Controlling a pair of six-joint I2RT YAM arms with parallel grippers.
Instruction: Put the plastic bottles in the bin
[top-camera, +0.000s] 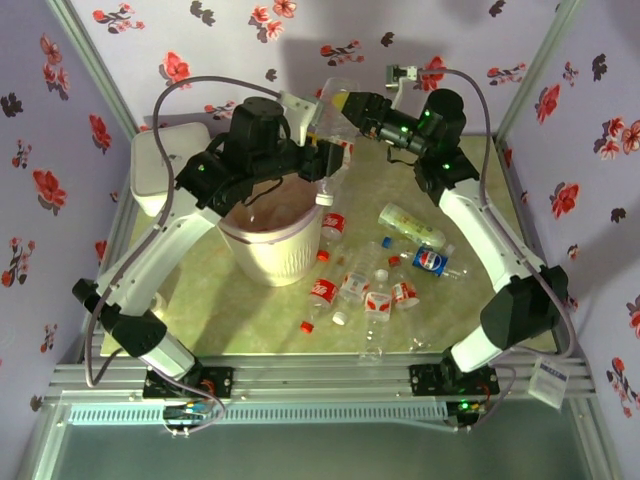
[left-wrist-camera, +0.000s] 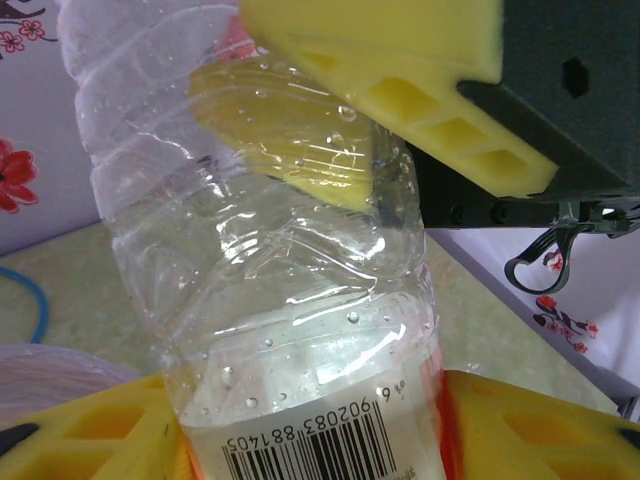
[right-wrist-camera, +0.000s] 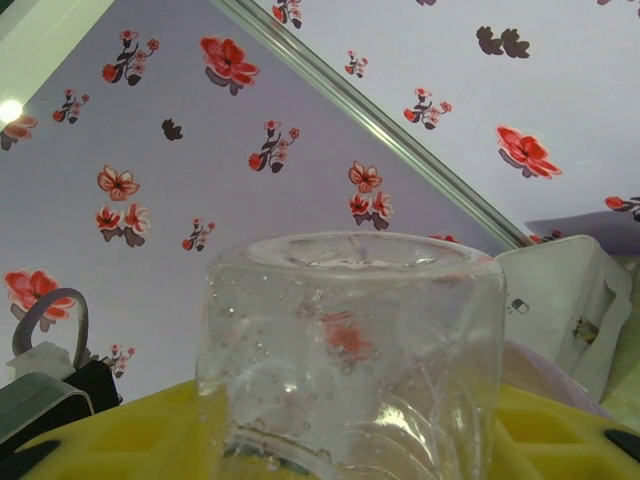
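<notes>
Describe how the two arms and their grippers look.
The left arm and right arm have white tubular links between black joint housings, with small green lights lit. A grey cable loops along each. The left gripper and right gripper have black bodies and yellow fingers moulded with rectangular pockets.

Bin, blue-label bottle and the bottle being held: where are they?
bin (top-camera: 285, 260), top view, ribbed outer wall.
blue-label bottle (top-camera: 430, 262), top view, on its label.
held bottle (left-wrist-camera: 300, 330), left wrist view, clear middle.
</notes>
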